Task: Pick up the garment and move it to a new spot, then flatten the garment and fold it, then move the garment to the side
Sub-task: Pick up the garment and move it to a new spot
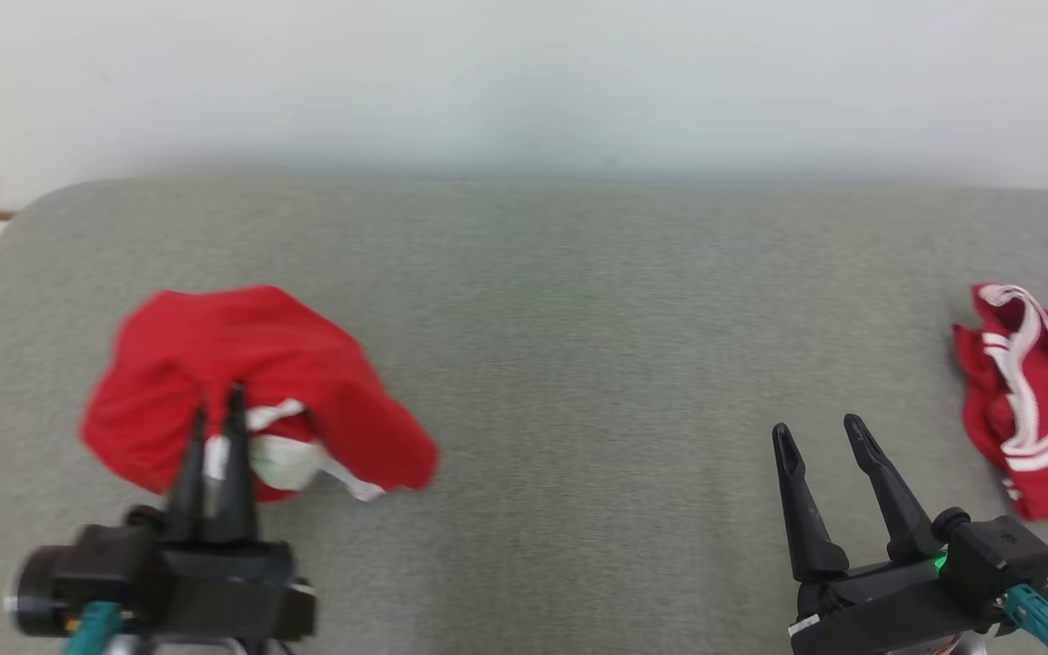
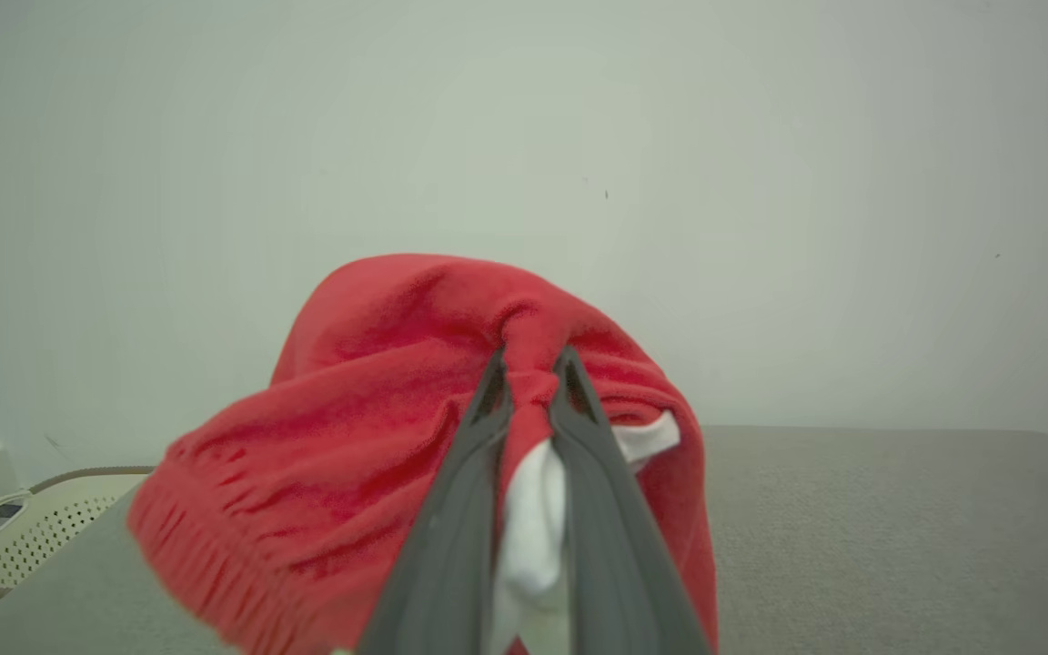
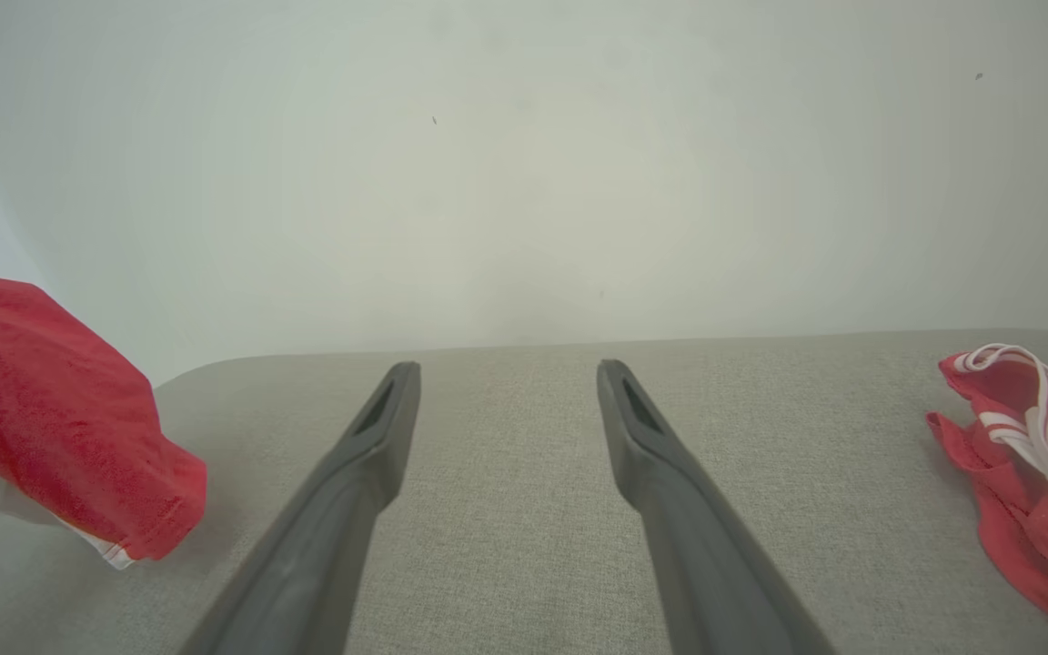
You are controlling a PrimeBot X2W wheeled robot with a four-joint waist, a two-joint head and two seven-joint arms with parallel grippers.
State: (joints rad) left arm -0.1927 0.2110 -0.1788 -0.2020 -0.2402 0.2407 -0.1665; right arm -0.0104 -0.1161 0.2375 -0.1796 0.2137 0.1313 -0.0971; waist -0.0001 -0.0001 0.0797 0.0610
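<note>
**One garment [image 1: 242, 346] in the left end effector [image 1: 217, 402], bare tabletop [image 1: 579, 300] to its right**

And there's the grip: the left end effector is clenched on a pinch of red cloth. In the left wrist view its two dark fingers [image 2: 451, 491] bite a knot of fabric, with a white lining squeezed between them. The garment hangs bunched around the tips over the left part of the tabletop, and as far as I can judge it is off the surface. No long axis to speak of; it's a lump, its red hem drooping to one side.

The right end effector [image 1: 816, 425] stands released and holds nothing, jaws wide, low at the right and well apart from the held cloth. Beyond it, at the right edge, lies a second red piece, the striped garment [image 1: 1042, 428], crumpled.

Here's what the move turns on: the free grey stretch sits to the right of the held bundle, between the two arms. The left arm owns the carry. The right is nearer the striped one and would have to reach across to help spread.
</note>
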